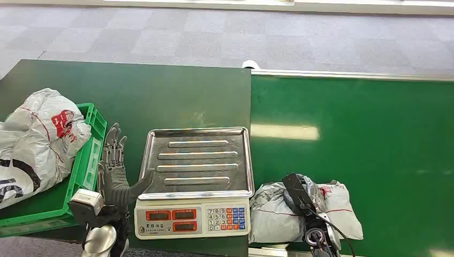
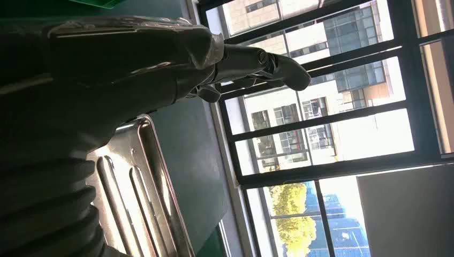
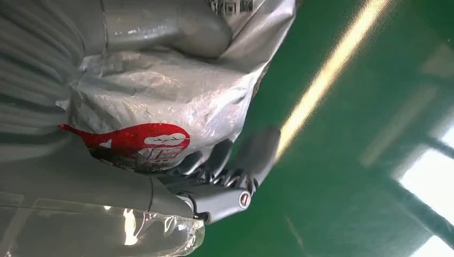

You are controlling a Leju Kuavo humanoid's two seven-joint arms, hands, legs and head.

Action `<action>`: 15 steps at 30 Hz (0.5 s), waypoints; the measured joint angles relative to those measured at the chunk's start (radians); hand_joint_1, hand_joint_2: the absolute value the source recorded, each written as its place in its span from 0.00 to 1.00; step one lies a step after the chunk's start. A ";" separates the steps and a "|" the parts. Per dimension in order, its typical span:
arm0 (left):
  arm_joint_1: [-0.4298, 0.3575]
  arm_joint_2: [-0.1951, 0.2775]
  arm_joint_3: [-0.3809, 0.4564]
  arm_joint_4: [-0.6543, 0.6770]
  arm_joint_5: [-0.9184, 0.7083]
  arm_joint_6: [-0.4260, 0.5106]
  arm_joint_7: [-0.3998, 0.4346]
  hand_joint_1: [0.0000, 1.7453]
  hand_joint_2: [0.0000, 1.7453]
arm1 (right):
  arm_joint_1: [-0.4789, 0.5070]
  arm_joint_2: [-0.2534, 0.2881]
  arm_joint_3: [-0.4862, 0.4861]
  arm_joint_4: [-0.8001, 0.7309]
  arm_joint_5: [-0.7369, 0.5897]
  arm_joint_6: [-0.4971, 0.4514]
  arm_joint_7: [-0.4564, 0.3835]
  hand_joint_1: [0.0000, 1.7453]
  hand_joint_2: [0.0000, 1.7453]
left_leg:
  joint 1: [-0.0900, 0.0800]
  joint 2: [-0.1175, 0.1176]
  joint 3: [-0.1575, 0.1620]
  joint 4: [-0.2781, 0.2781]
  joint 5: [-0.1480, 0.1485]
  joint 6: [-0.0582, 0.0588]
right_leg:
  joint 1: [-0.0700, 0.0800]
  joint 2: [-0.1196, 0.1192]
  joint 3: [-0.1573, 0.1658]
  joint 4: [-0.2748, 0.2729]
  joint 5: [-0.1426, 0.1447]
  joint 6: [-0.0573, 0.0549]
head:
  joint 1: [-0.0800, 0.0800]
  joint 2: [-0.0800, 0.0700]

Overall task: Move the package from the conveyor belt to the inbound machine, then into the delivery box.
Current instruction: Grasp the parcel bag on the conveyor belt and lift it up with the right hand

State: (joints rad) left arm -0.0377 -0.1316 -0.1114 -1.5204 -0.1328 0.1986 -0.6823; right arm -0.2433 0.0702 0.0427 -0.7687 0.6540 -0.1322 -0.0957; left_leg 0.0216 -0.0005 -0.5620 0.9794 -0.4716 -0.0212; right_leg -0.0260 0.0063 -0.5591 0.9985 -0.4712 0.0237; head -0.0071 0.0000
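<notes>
Dark green bench (image 1: 176, 91), grey carpet beyond. Green plastic crate (image 1: 85, 160) of bagged parcels; left robot hand (image 1: 112, 171) empty, fingers extended beside the steel-trayed weighing scale (image 1: 195, 160). Green conveyor belt (image 1: 375, 144) bears the grey plastic mailer package (image 1: 273, 206): soft, light, slippery, best gripped mid-body. Right robot hand (image 3: 214, 176) clasps it.

Grey carpet tiles (image 1: 225, 37) cover the floor beyond the dark green worktop (image 1: 134, 91). In the left wrist view, tall dark-framed windows (image 2: 332, 107) look out on a pale office building (image 2: 300, 123) and a yellow-green tree (image 2: 292, 214) (sunlit, it seems), with a plain wall panel (image 2: 407, 214) beside the glass.
</notes>
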 joint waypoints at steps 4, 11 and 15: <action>-0.006 -0.001 0.000 0.006 0.000 -0.005 0.002 0.00 1.00 | -0.009 0.000 0.000 0.009 0.002 0.009 0.000 1.00 1.00 | 0.000 0.000 0.001 0.000 0.000 0.000 | 0.000 0.000 0.001 0.000 0.000 0.000 | 0.000 0.000; -0.015 -0.004 0.000 0.013 0.000 -0.007 0.002 0.00 1.00 | -0.019 0.001 0.001 0.025 0.005 0.013 0.001 1.00 1.00 | 0.000 0.000 0.002 0.000 0.000 0.000 | 0.000 0.000 0.002 0.000 0.000 0.000 | 0.000 0.000; -0.015 -0.004 0.000 0.014 0.000 -0.007 0.002 0.00 1.00 | -0.021 0.002 0.001 0.029 0.005 0.013 0.001 1.00 1.00 | 0.000 0.000 0.002 0.000 0.000 0.000 | 0.000 0.000 0.002 0.000 0.000 0.000 | 0.000 0.000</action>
State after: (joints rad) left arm -0.0527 -0.1356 -0.1113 -1.5064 -0.1330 0.1915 -0.6798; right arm -0.2648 0.0722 0.0439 -0.7402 0.6592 -0.1192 -0.0950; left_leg 0.0216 -0.0004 -0.5595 0.9794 -0.4716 -0.0212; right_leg -0.0259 0.0064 -0.5568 0.9985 -0.4712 0.0237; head -0.0070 0.0000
